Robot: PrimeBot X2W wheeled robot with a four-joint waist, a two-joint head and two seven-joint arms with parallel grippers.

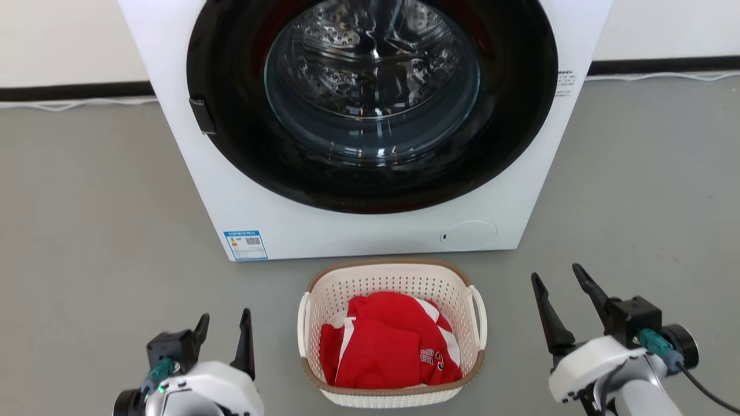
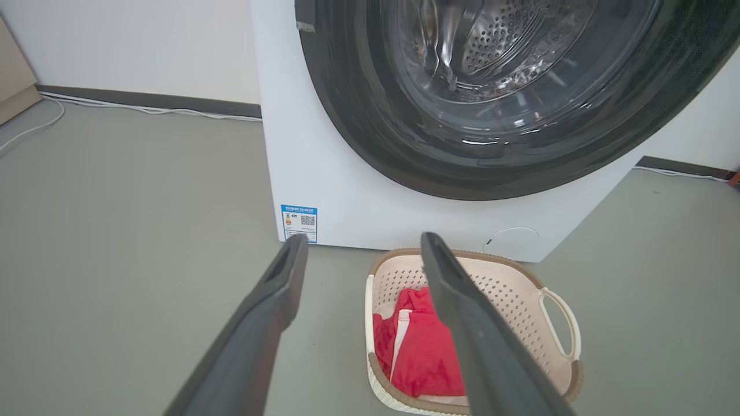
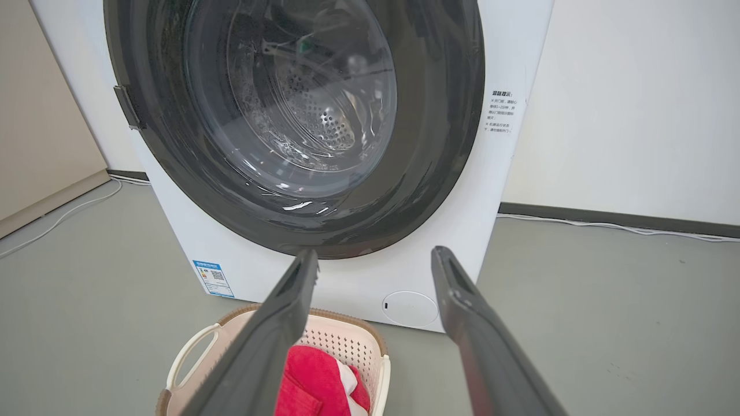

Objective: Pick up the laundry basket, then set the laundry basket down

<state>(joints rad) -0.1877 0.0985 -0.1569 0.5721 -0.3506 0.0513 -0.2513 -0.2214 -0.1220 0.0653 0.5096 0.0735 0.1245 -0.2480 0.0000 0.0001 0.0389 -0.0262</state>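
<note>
The laundry basket point(image 1: 399, 283) is small, cream-white and perforated, with a brown rim and white loop handles. It stands on the grey floor just in front of the washing machine, with a red and white garment point(image 1: 393, 346) inside. My left gripper point(image 1: 224, 321) is open at the lower left, clear of the basket's left handle. At the lower right my right gripper point(image 1: 559, 276) stands open, apart from the right handle. The left wrist view has the basket point(image 2: 520, 289) past my open left gripper point(image 2: 363, 241); in the right wrist view the basket point(image 3: 347, 341) lies low, beside my open right gripper point(image 3: 376, 254).
A white front-loading washing machine point(image 1: 347, 225) with a dark round door stands right behind the basket. Grey floor point(image 1: 87, 219) stretches to both sides. A white cable point(image 1: 75, 104) runs along the dark baseboard at the wall.
</note>
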